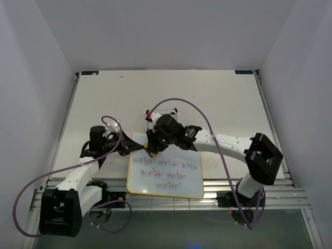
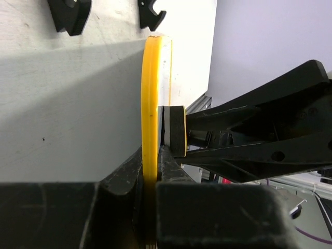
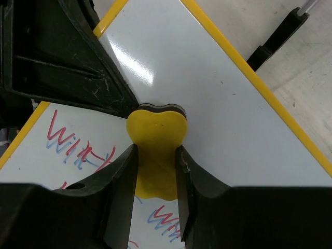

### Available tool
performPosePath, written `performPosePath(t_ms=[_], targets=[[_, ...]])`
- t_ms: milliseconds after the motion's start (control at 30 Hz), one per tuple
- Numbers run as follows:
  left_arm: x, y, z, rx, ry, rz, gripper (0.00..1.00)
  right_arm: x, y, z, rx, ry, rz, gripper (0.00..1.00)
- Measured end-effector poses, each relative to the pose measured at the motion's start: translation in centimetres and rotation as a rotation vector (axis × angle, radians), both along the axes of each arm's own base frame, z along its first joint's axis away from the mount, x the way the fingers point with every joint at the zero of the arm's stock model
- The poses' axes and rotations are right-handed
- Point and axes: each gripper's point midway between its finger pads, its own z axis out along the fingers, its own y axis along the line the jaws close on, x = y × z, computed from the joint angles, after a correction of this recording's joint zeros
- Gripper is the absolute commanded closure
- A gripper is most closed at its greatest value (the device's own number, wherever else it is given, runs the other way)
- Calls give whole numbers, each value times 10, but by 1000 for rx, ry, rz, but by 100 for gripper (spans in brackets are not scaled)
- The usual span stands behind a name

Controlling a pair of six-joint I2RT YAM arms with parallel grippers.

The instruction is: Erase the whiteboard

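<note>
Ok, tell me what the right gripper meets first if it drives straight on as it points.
The whiteboard: the yellow eraser held in the right gripper already looks pressed against its white face.

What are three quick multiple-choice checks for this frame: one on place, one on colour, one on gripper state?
1. In the top view, where on the whiteboard is the eraser?
A. Far-left part
B. Near-right corner
C. Off the board, on the table

2. What colour is the board's frame?
A. Blue
B. Yellow
C. Black

3. What is the left gripper doing?
A. Open above the table
B. Shut on the eraser
C. Shut on the whiteboard's edge

Answers:
1 A: the right gripper holds the eraser against that part of the board.
2 B: the rim is yellow in every view.
3 C: the left wrist view shows its fingers clamped on the yellow edge.
</note>
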Motion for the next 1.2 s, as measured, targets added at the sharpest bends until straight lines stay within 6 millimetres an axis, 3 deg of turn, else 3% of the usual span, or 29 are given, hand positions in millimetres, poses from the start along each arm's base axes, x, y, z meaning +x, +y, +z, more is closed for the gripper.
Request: performPosePath(t_ms=[200,267,467,533,733,867,967,1067,1200], targets=[[1,2,-4,-2,7,17,100,16,-11,-9,-12,9,-57,85],[2,2,-3,-4,5,18,100,26,-35,-18,-22,22,-114,85],[2,1,-2,-4,2,21,100,53,-134,-61,-116,89,-338,85],[2,1,-1,-5,-1,23,100,49,-149,-66,-129,95,-361,85],[1,1,0,-6,-1,26,100,37,-163,-72,-135,93,-365,85],[-1,1,-2,-14,0,37,100,32,-164,-72,-123,100,-344,85],[-2,1,-3,-21,-1,48,100,19,-154,-68,-102,103,-290,85],[-3,2,-3,-27,-3,63,100,-6,-122,-55,-65,81,-180,85],[-2,2,-1,-30,-5,79,100,-44,-64,-27,-11,57,-25,86]])
